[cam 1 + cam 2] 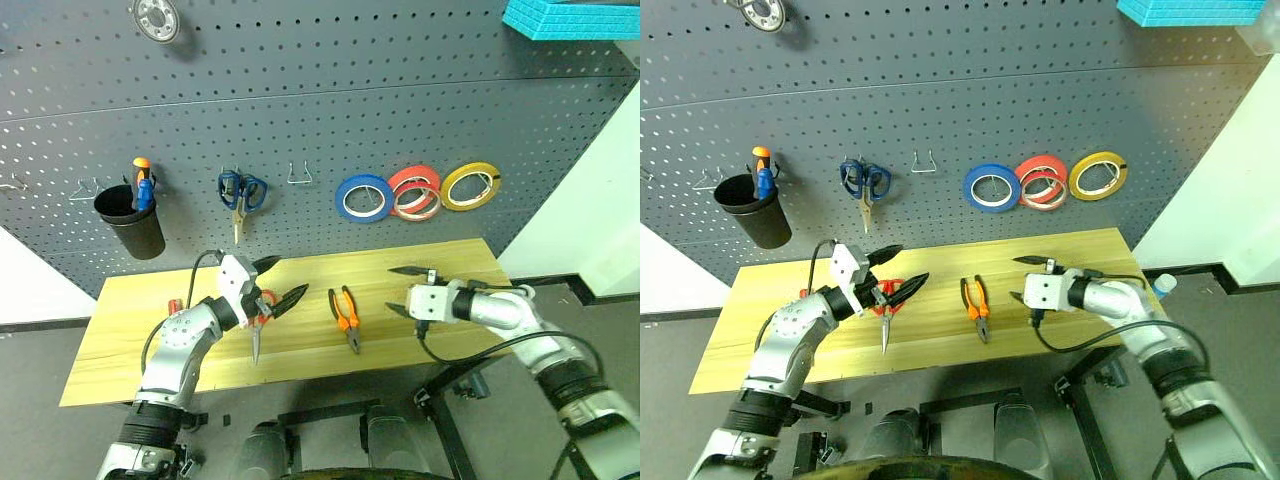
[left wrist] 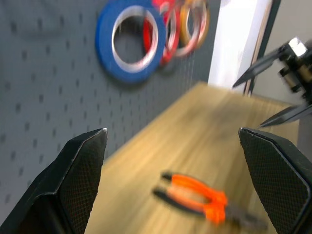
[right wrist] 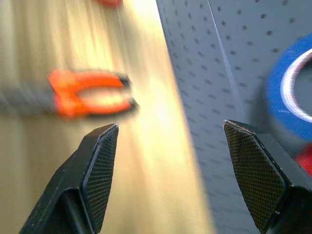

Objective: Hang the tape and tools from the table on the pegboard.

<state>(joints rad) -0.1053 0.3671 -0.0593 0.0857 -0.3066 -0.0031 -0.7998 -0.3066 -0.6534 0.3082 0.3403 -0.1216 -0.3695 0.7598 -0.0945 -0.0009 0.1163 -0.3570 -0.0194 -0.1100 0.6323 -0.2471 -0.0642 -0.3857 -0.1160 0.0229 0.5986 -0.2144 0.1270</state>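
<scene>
pliers point(image 1: 346, 317): flat on the table point(image 1: 440, 262), mid-table, between the two grippers; nothing touching them
pliers axis: runs front-to-back; orange handles toward the pegboard point(image 1: 330, 110), dark nose toward the front edge
left gripper point(image 1: 281, 283): fingers spread wide, empty, hovering over the red-handled scissors point(image 1: 259, 318)
right gripper point(image 1: 400, 291): fingers apart, empty, pointing left toward the pliers
nearer arm: judged about even; right gripper faces the pliers, left sits above the scissors
scissors axis: handles toward the board, blades toward the front edge
red screwdriver point(image 1: 174, 306): partly hidden behind left arm
thin red tape point(image 1: 417, 201): seems already hung on the pegboard, between the blue and yellow rolls
next move: likely a reach sideways to close across the pliers' handles
</scene>
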